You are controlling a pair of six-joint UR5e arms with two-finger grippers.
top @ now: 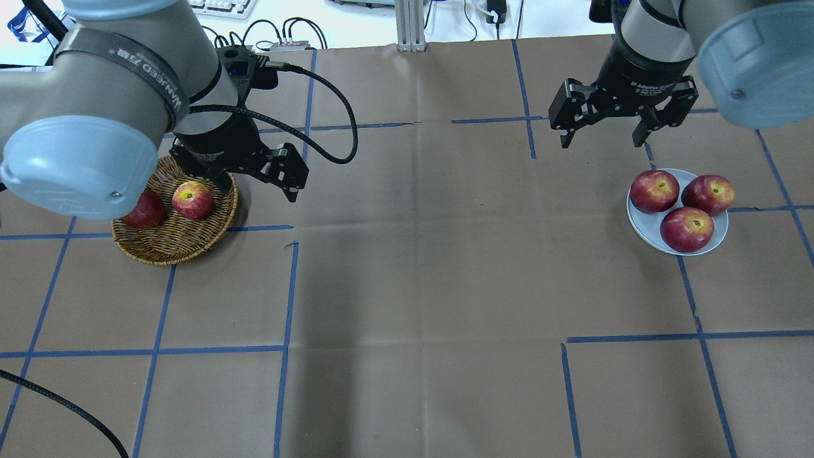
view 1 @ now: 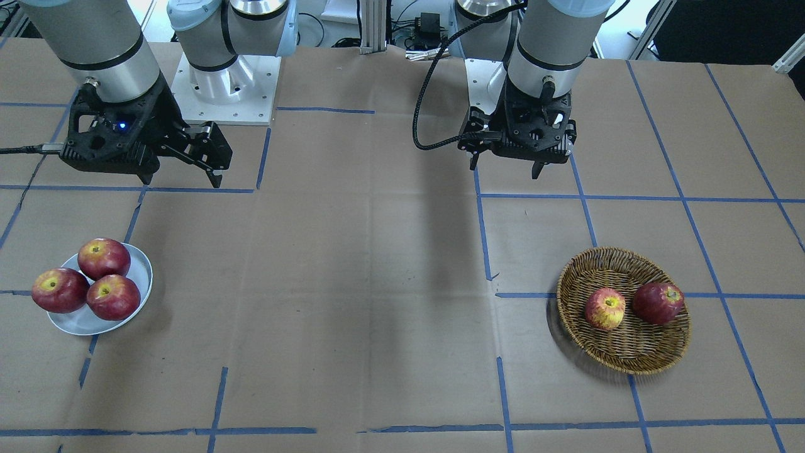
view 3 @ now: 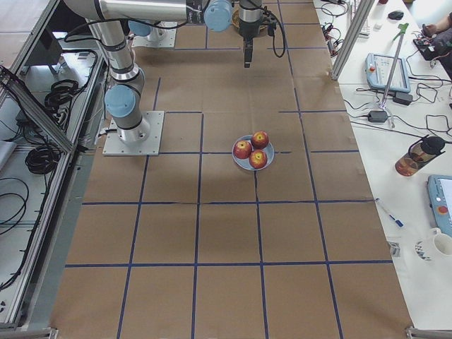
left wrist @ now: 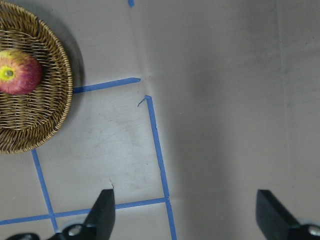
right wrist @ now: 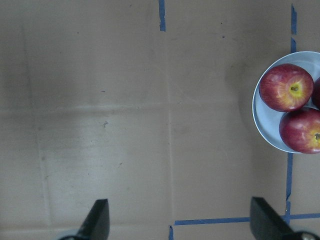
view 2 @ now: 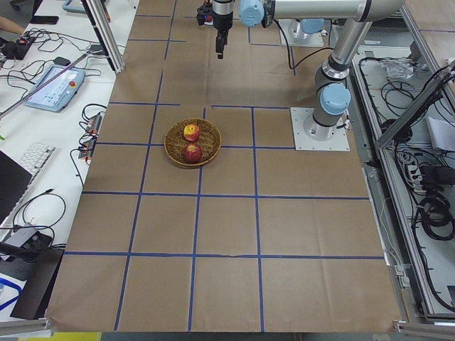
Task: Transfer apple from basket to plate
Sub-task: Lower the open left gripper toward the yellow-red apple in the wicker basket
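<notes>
Yellow-skinned with red streaks, the apple (view 1: 605, 308) lies stem-up in the wicker basket (view 1: 619, 257) on the robot's left side of the table. A darker red apple (view 1: 658, 302) sits just beside it, further to the left. The left gripper (view 1: 504, 168) hangs above the table on the robot's side of the basket and is not over the fruit. In its wrist view the basket sits off in a corner, and its jaws are spread wide with only bare brown paper between them. Well apart, on the right side of the table, the white plate (view 1: 142, 272) already carries three dark red apples (view 1: 104, 258), leaving only a thin strip of bare rim. The right gripper (top: 601, 141) hovers near the plate, its jaws likewise parted and empty. Nothing is grasped, so the task appears to be at its start, in the approach to the pick. The next move probably calls for the left gripper to travel out over the basket, centre on the paler apple and descend. Its fingers should straddle that apple without nudging the darker neighbour. Setting it down may be awkward, since the plate is crowded and the apple could roll.
</notes>
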